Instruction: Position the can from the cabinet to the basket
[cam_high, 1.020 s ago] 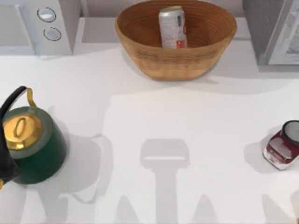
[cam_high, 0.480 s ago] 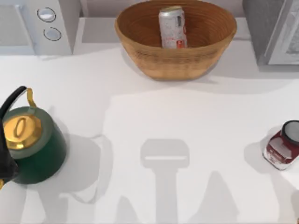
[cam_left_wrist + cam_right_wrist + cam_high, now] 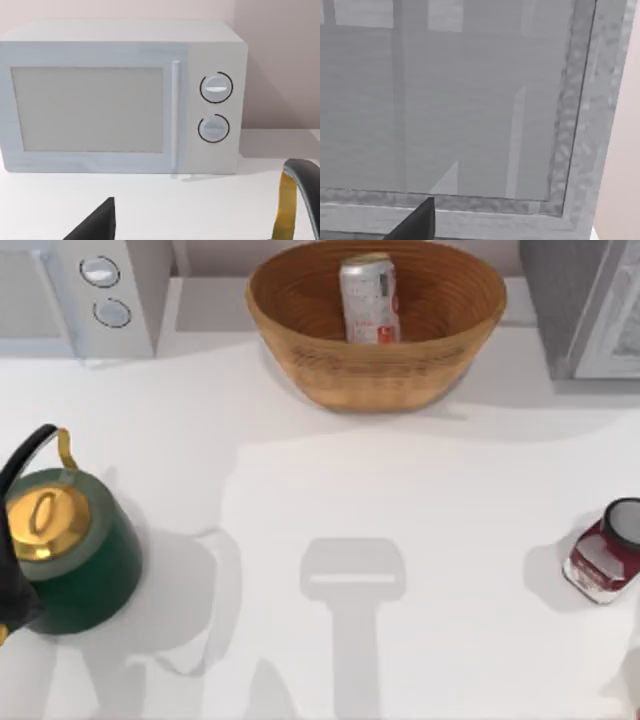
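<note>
The silver can [image 3: 368, 298] with red markings stands upright inside the tan wicker basket [image 3: 400, 375] at the back middle of the table. The grey speckled cabinet [image 3: 555, 300] stands at the back right, its white framed door [image 3: 615, 320] beside it. A dark part of my right gripper [image 3: 416, 222] shows in the right wrist view, close in front of the cabinet [image 3: 570, 125]. A dark part of my left gripper [image 3: 96, 225] shows in the left wrist view, low over the table, facing the white microwave.
A white microwave [image 3: 90, 290] with two round knobs sits at the back left. A green kettle [image 3: 75, 550] with a gold lid stands at the left edge. A dark red jar [image 3: 603, 558] lies near the right edge.
The arm shadows near the table's front edge have partly gone. The can, basket, kettle and jar have not moved.
</note>
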Available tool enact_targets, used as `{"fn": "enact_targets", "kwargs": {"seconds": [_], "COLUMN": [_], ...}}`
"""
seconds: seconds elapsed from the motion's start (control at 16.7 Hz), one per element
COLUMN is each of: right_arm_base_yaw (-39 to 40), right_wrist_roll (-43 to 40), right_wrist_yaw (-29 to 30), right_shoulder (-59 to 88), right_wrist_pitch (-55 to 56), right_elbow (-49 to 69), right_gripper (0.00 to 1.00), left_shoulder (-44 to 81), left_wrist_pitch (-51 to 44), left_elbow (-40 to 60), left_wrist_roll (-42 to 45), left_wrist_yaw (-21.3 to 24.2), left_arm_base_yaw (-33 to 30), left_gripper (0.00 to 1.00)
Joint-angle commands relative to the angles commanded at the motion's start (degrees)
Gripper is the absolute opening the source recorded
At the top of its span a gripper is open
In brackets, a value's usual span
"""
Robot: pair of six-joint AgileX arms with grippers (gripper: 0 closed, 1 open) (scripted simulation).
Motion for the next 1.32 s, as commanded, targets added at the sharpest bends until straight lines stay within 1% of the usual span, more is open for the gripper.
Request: {"fn": "enact_targets", "kwargs": {"seconds": [0.12, 0.24, 0.6, 0.72, 0.84, 1.02, 1.32], "right_arm_base_yaw": [-3.46, -5.37, -5.44, -5.73, -6.24, -7.04, -7.53], "right_wrist_roll": [0.27, 0.46, 0.46, 0.45, 0.43, 0.41, 0.41], "right_wrist_yaw": [-2.83, -4.47, -4.64, -4.66, -4.86, -5.45, -6.32], "right_shoulder": [5.09, 7.80, 8.12, 8.03, 7.81, 7.11, 4.25], "right_wrist_pitch": [3.21, 4.81, 4.87, 3.05, -1.17, -11.64, -37.07], "right_elbow": [0.21, -0.02, -0.06, 1.75, 5.82, 15.64, 37.49], "right_gripper": [1.00, 1.00, 1.00, 1.00, 1.00, 1.00, 1.00], "left_shoulder": [0.00, 0.00, 0.00, 0.00, 0.00, 0.00, 0.00], "left_wrist_pitch": [0.00, 0.00, 0.00, 0.00, 0.00, 0.00, 0.00], "left_elbow": [0.00, 0.00, 0.00, 0.00, 0.00, 0.00, 0.00], "left_wrist_roll": [0.00, 0.00, 0.00, 0.00, 0.00, 0.00, 0.00], "left_wrist_yaw": [0.00, 0.00, 0.00, 0.00, 0.00, 0.00, 0.00], "left_arm_base_yaw": [0.00, 0.00, 0.00, 0.00, 0.00, 0.00, 0.00], "left_gripper": [1.00, 1.00, 1.00, 1.00, 1.00, 1.00, 1.00]}}
